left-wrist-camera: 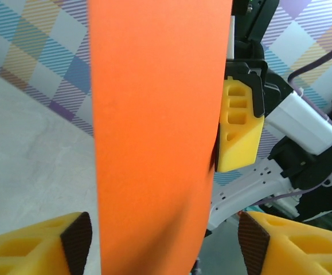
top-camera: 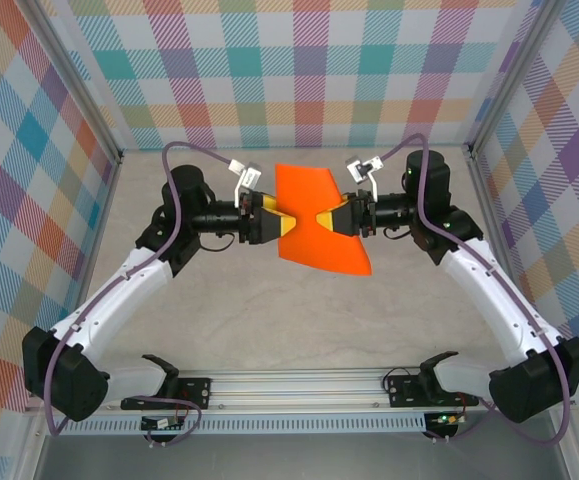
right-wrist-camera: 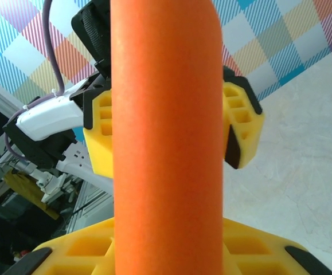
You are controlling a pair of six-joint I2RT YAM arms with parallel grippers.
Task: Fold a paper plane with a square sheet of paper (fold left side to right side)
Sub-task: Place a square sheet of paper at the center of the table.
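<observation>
Yellow fingers of the left gripper [top-camera: 281, 224] stand spread on either side of the paper [top-camera: 319, 190]. In the left wrist view their dark pads [left-wrist-camera: 77, 240] flank the sheet, with a gap at the 3 o'clock pad. The right gripper [top-camera: 335, 218] pinches the opposite edge, one finger [left-wrist-camera: 240, 134] pressed against the sheet. The orange paper hangs between them above the table [top-camera: 269, 320], just toward 12 o'clock from the middle of the top view, bowed, its long side running from 12 to 6 o'clock. The left arm reaches in from 9 o'clock, the right from 3 o'clock.
</observation>
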